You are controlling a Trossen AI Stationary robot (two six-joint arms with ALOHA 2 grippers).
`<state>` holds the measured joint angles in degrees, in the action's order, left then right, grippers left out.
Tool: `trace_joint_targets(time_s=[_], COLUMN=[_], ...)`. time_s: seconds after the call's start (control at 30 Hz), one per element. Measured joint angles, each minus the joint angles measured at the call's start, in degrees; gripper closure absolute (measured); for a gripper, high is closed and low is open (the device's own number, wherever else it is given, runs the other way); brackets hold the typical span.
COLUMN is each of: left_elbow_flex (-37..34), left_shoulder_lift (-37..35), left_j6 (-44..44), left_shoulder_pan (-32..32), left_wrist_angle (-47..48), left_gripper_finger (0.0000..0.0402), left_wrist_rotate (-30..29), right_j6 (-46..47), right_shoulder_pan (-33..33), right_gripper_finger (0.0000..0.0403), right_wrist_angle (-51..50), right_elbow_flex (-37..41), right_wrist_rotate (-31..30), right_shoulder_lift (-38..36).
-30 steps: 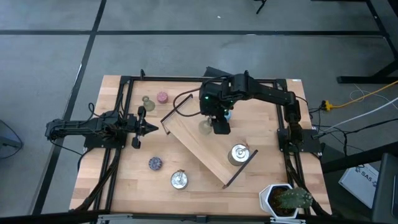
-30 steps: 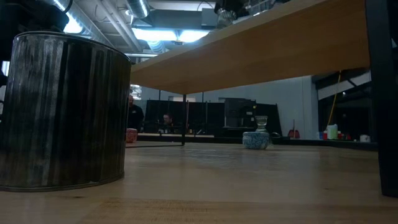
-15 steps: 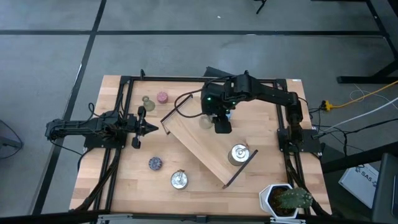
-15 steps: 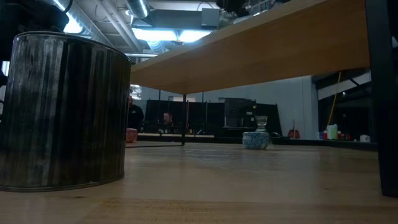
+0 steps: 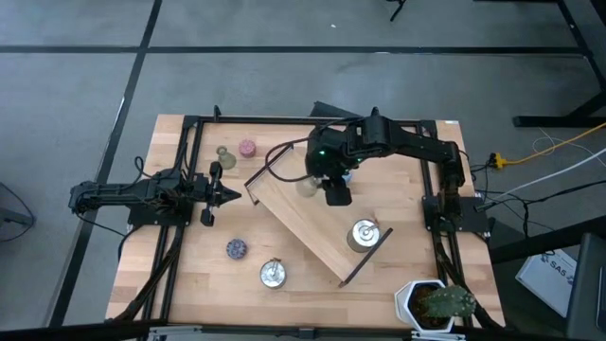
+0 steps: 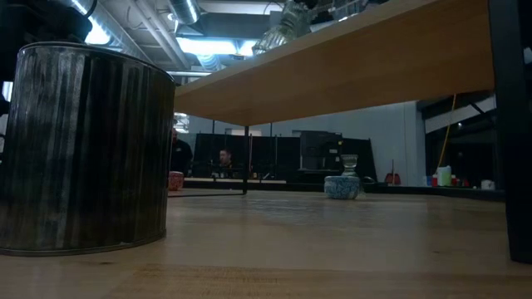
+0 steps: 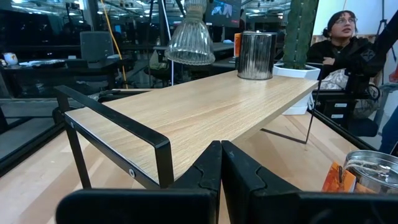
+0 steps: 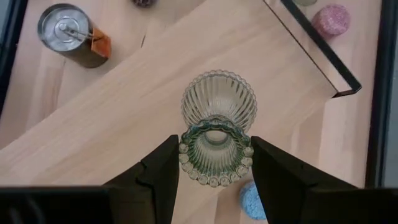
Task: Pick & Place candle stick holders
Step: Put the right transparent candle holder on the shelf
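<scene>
Desk: pale wood with a black frame along its edges; the front edge is cut off in the high view.
Wooden tray: lies slantwise mid-desk on black legs; in the low view its underside fills the upper right, hiding most of what stands on it.
Open room: bare desk between the tray and the left arm, and along the tray's top from its upper end to the silver holder.
Potted plant: white pot at the desk's front right corner, partly cut off by the picture edge.
Right arm: reaches from the desk's right side over the tray's upper end.
Left arm: parked low at the desk's left side, pointing toward the tray.
Right gripper: its fingers grip the ribbed green bell-shaped holder by its beaded rim, one finger on either side; the holder hangs above the tray, bell end down.
Left gripper: its fingers are pressed together, holding nothing.
Silver holder on tray: stands near the tray's lower end.
Silver holder on desk: in front of the tray, with an orange tag.
Purple holder: just beside that one.
Pink holder: at the back left, apart from the tray.
Olive holder: just beside the pink one.
Blue holder: partly hidden behind a right finger.
</scene>
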<state>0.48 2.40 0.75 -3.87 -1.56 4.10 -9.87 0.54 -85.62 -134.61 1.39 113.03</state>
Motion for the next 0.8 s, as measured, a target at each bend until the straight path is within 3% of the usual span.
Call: trace_joint_targets(time_s=[0.6, 0.8], left_elbow_flex=[0.0, 0.0], left_shoulder_lift=[0.0, 0.0], left_j6=[0.0, 0.0], left_shoulder_pan=[0.0, 0.0], left_wrist_angle=[0.0, 0.0], left_gripper_finger=[0.0398, 0.0398], left_wrist_rotate=[0.0, 0.0], right_j6=[0.0, -0.5], right_shoulder_pan=[2.3, 1.9], right_gripper_finger=[0.0224, 0.0224], right_wrist_angle=[1.1, 5.5], right_elbow_flex=[0.1, 5.3], right_wrist_rotate=[-1.7, -2.8], right_shoulder_lift=[-1.7, -5.7])
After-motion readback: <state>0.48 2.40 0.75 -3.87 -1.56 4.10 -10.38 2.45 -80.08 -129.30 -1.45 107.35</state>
